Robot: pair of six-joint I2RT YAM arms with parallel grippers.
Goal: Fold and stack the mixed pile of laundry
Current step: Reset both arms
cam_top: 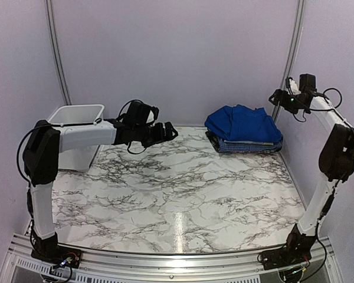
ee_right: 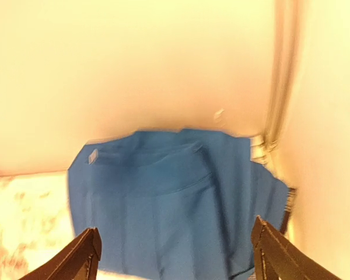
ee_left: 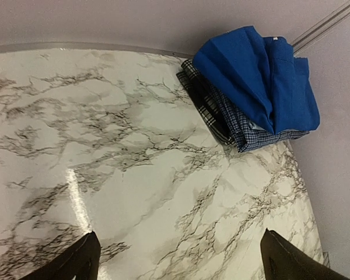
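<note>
Tabletop [cam_top: 177,194] laundry [cam_top: 243,127] beneath right end effector [ee_right: 175,248]

The laundry stack [cam_top: 245,134] sits folded at the far right corner of the table [cam_top: 165,188], close to the back wall. A royal blue garment [cam_top: 242,121] lies on top, loosely folded and creased. Under it shows a navy check shirt [ee_left: 252,137]. A black-and-white plaid piece [ee_left: 206,105] peeks out along the stack's left edge.
</note>
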